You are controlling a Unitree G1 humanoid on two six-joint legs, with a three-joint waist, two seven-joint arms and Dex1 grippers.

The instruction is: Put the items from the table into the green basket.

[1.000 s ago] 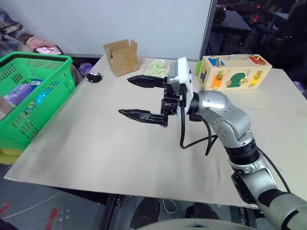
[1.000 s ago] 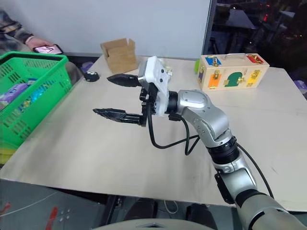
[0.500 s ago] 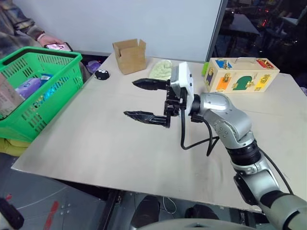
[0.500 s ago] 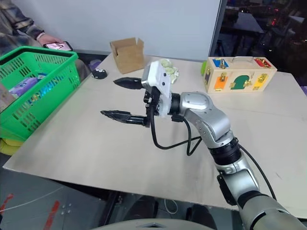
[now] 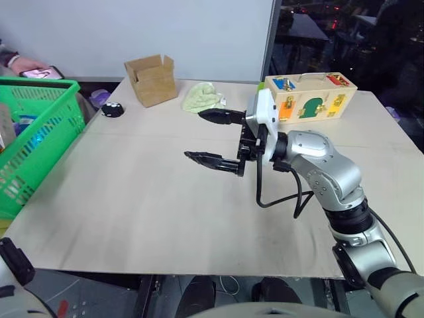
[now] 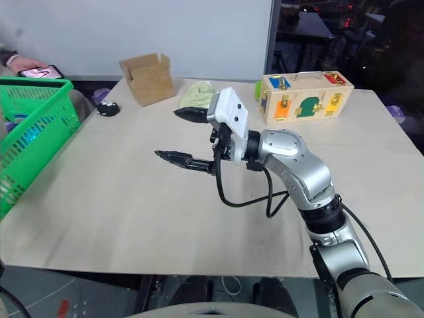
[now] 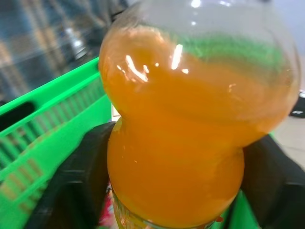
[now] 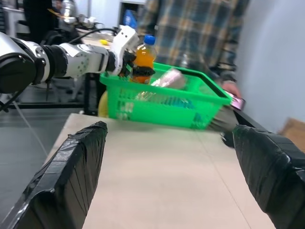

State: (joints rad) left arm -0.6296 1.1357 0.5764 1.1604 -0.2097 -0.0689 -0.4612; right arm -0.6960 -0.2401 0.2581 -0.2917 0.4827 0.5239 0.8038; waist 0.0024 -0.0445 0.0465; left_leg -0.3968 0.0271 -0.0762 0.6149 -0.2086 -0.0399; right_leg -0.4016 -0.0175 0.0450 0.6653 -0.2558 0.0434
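Now I'm on the drop. The left gripper [image 8: 127,61] holds the bottle [image 8: 143,56] upright between its jaws, above the basket's [image 8: 162,102] near rim. A pinkish item [image 8: 169,78] already lies inside. Next I'd let go over the middle, clear of the rim. The right gripper [image 5: 194,134] hangs wide open and empty over the table [image 5: 132,199]. A carton [image 5: 151,79], cloth [image 5: 202,97] and lock box [image 5: 310,96] sit well apart. A person's hand [image 5: 23,64] stays just behind the basket.

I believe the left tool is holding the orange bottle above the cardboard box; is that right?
Not quite: the left tool is holding the orange bottle above the green basket instead, as the right wrist view shows.
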